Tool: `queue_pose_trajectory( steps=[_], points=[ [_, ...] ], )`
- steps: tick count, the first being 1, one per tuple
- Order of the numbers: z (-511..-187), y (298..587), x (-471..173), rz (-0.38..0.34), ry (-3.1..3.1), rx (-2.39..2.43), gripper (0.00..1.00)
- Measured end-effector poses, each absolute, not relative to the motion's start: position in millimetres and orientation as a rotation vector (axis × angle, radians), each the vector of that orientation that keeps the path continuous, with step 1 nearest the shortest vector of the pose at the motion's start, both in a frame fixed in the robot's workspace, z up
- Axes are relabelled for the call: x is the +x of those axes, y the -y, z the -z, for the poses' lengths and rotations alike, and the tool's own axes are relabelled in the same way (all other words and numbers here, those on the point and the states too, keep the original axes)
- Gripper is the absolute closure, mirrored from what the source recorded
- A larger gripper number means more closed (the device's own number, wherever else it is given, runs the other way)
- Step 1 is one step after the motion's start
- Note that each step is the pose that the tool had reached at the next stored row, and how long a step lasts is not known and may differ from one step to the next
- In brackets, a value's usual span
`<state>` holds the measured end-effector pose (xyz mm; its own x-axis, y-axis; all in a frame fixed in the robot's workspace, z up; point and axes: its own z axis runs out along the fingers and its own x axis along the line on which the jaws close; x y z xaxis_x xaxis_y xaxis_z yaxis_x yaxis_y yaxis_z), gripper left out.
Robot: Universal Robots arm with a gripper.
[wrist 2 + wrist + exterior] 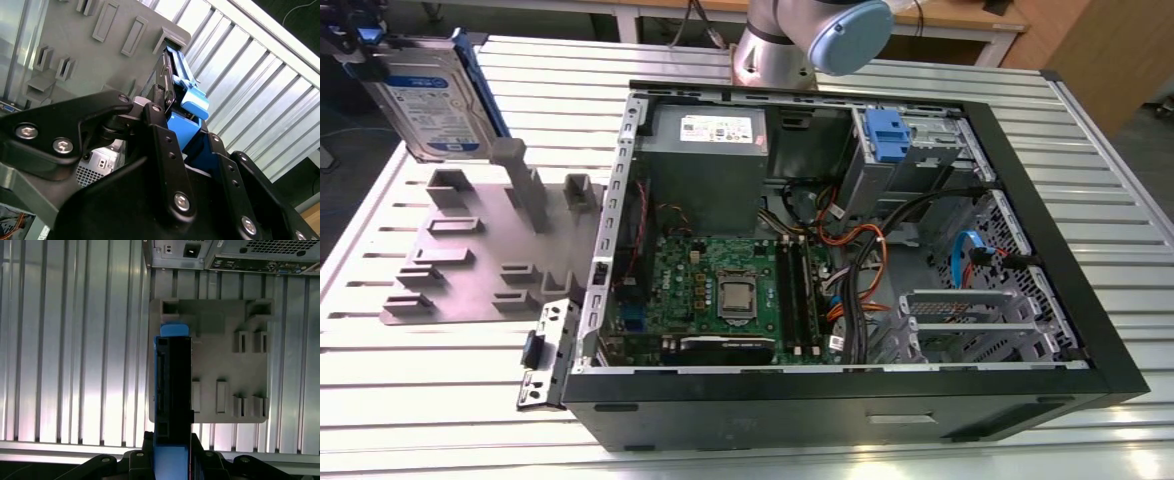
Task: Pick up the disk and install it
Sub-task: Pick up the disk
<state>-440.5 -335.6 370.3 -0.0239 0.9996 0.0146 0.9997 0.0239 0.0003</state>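
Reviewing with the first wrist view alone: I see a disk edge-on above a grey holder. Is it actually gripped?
Observer: Yes. In the second wrist view the pincer clamps the disk by its blue frame from both sides.
Operator: Which face carries the label?
Observer: In the exterior view the white-and-blue label faces the camera, with the disk upright at the exterior view's left.
Operator: Is the computer case open?
Observer: Yes, the case lies with its side off and its motherboard exposed.
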Motion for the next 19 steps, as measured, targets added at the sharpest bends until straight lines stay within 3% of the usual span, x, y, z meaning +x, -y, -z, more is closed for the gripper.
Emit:
queue_pose_trajectory(
  steps=[19],
  points=[
    [-397,336,-441,0.016,2.241,-2.188,0.64]
  ],
)
